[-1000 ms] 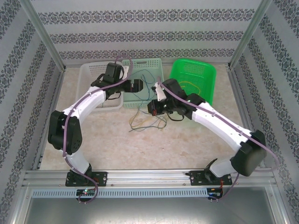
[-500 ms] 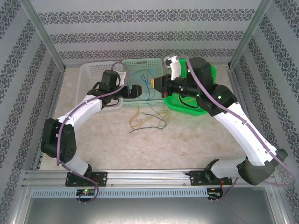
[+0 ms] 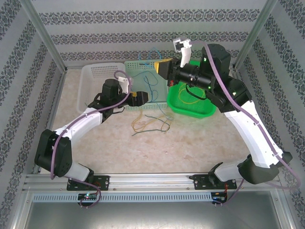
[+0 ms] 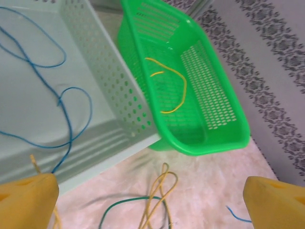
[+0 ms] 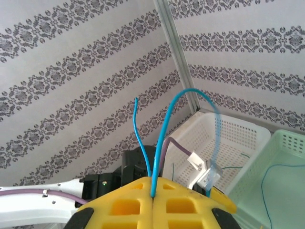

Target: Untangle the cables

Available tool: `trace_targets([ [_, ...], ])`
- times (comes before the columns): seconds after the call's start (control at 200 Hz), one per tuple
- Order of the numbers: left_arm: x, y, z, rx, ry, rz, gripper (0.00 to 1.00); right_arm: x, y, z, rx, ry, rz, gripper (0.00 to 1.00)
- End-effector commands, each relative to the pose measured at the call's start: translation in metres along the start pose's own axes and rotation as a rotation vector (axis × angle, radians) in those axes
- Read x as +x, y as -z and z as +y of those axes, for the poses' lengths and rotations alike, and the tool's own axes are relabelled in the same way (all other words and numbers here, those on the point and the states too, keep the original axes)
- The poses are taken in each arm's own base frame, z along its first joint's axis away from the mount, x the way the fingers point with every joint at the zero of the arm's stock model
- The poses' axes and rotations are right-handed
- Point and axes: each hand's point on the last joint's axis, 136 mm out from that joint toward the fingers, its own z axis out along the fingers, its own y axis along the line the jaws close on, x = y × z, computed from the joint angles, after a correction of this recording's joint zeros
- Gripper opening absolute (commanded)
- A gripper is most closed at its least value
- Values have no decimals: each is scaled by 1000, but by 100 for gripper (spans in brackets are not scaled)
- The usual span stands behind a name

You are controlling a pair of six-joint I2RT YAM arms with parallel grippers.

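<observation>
Striped walls, beige marbled counter [image 3: 190, 143]. Right tool [image 5: 152, 193] pinching thin blue wire [image 5: 164, 133] above the pale mint perforated plastic basket [image 4: 109, 81]; left tool [image 4: 152, 205] spread, just in front of it; yellow-green wire tangle [image 3: 150, 124] in front too. Feather-light, limp, springy: we'd take a free end.

blue cable [image 5: 217, 128] blurred mid-loop, mint basket [image 4: 95, 62] cropped at right edge

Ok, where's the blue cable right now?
The blue cable is pinched in the shut right gripper, looping up in the right wrist view; from above, it's held over the pale green middle basket and trails into it.
</observation>
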Motion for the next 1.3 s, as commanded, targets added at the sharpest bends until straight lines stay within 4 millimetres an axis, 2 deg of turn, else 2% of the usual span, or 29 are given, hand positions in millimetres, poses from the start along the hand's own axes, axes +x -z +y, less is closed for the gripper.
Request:
trace_targets([
  [0.0,-32,8,-49,143,-83,-121,100,-12,-1,9,-52,14,-30,0],
  [0.07,-42,9,-62,169,-109,-150,100,-13,-2,10,-56,12,-31,0],
  [0.16,-54,11,-69,169,-114,-198,100,-12,-1,8,-49,14,-33,0],
  [0.275,-62,14,-62,122,-102,-242,100,-9,-3,3,-32,11,-28,0],
  [0.355,-58,13,-52,75,-95,-226,100,-7,-8,-3,-20,3,-23,0],
  [0.485,-53,12,-53,84,-95,-208,100,-8,-17,-11,-18,-12,-25,0],
  [0.545,-53,12,-43,28,-90,-207,100,-12,-21,-19,-6,-19,-40,0],
  [0.674,-50,22,2,-214,-38,-203,100,-26,-28,-41,10,-79,-87,0],
  [0.944,-37,63,61,-491,73,-242,100,-46,-52,-68,-11,-121,-122,0],
  [1.024,-32,68,66,-496,92,-238,100,-48,-60,-76,-13,-131,-122,0],
  [1.139,-29,69,64,-477,88,-231,100,-41,-76,-98,3,-172,-94,0],
  [1.294,-30,66,55,-413,59,-225,100,-12,-104,-139,50,-239,-25,0],
])
